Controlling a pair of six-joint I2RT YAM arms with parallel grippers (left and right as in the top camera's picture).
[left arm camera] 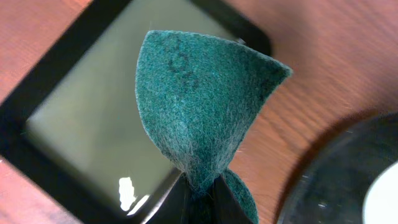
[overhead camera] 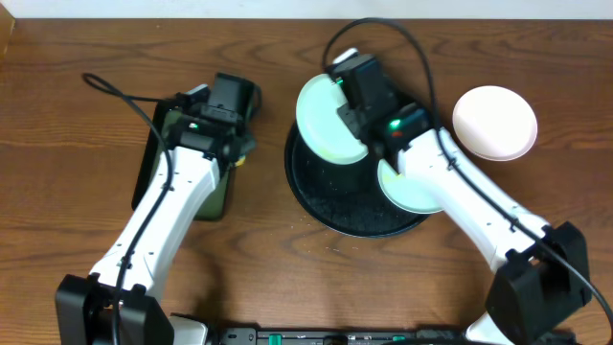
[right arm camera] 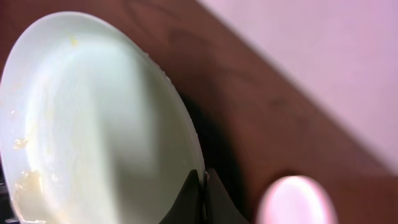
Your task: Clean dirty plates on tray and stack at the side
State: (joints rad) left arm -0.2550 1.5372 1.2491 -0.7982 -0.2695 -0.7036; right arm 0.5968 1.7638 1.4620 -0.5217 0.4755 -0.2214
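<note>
My right gripper (overhead camera: 347,96) is shut on the rim of a pale mint-green plate (overhead camera: 324,120) and holds it tilted over the left part of the round black tray (overhead camera: 330,196). The right wrist view shows that plate (right arm camera: 93,118) with yellowish smears, its rim pinched between the jaws (right arm camera: 202,180). A pale cyan plate (overhead camera: 410,192) lies on the tray's right side, partly under my right arm. A white plate (overhead camera: 493,122) sits on the table to the right, and shows blurred in the right wrist view (right arm camera: 292,202). My left gripper (left arm camera: 200,186) is shut on a green scouring pad (left arm camera: 199,106), just left of the tray.
A small rectangular black tray with a green inside (left arm camera: 81,118) lies under my left arm, and shows in the overhead view (overhead camera: 158,158). The round tray's edge (left arm camera: 336,174) shows at the right of the left wrist view. Cables loop over both arms.
</note>
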